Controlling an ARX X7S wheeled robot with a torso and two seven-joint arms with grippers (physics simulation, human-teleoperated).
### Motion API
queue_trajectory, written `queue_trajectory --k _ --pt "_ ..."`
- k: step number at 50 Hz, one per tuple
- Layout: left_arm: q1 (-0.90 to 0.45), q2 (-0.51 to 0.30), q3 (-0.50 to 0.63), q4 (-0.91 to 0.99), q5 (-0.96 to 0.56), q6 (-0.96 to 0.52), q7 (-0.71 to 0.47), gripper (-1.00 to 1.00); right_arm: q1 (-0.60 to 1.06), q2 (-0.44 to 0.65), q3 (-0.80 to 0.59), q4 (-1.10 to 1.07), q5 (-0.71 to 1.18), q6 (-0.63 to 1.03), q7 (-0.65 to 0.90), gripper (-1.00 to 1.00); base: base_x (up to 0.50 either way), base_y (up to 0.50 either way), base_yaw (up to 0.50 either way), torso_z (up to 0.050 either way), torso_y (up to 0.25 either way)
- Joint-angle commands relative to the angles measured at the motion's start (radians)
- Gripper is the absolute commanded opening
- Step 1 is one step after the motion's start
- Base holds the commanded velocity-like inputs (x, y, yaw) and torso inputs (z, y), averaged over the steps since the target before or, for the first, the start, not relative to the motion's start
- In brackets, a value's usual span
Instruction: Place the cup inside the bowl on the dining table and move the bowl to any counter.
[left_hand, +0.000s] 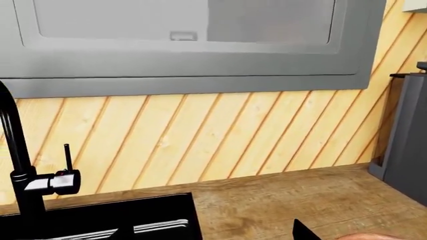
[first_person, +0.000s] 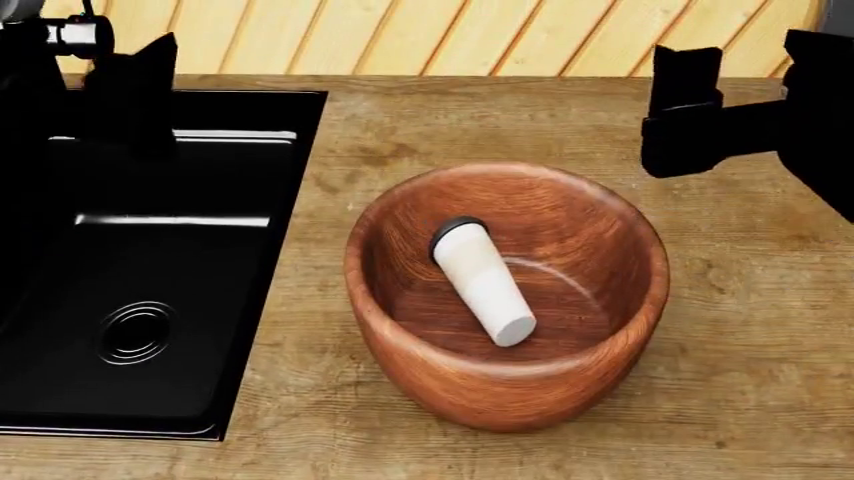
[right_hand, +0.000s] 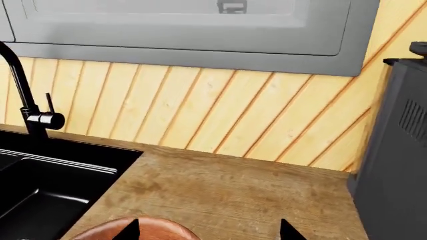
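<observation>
The reddish-brown wooden bowl (first_person: 514, 385) stands on the brown wood counter (first_person: 534, 120), right of the sink. The cream-white cup (first_person: 483, 285) lies tilted inside the bowl, its dark lid up against the far wall. My right gripper (right_hand: 210, 232) is open and holds nothing; it hovers behind the bowl's right side, and a piece of the bowl's rim (right_hand: 163, 231) shows by one fingertip. My left gripper (left_hand: 213, 234) is also open and holds nothing, over the sink's right edge and apart from the bowl. The dining table is out of view.
A black rectangular sink (first_person: 160, 260) is set in the counter left of the bowl, with a black faucet (left_hand: 20, 165) behind it. A slanted wood-plank wall (right_hand: 220, 115) backs the counter. A dark grey appliance (right_hand: 393, 150) stands at the far right.
</observation>
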Motion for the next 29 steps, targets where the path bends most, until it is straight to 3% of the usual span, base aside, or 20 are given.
queue_trajectory --k 1,5,20,29 --pt "-0.118 0.040 0.020 -0.100 0.025 -0.024 0.008 1.00 0.123 -0.018 -0.012 0.005 -0.047 0.035 -0.012 1.00 0.00 0.00 0.00 0.000 0.000" --pt "-0.178 0.067 0.037 -0.172 0.047 -0.024 0.035 1.00 0.182 -0.050 -0.040 0.059 -0.100 0.034 -0.058 1.00 0.00 0.00 0.00 0.000 0.000" --pt "-0.386 0.149 0.086 -0.331 0.090 -0.060 0.077 1.00 0.132 -0.029 -0.025 0.027 -0.113 -0.043 -0.115 1.00 0.00 0.00 0.00 0.000 0.000" --pt "-0.501 0.216 0.136 -0.538 0.167 0.015 0.192 1.00 0.078 -0.017 -0.007 -0.017 -0.135 -0.115 -0.100 1.00 0.00 0.00 0.00 0.000 0.000"
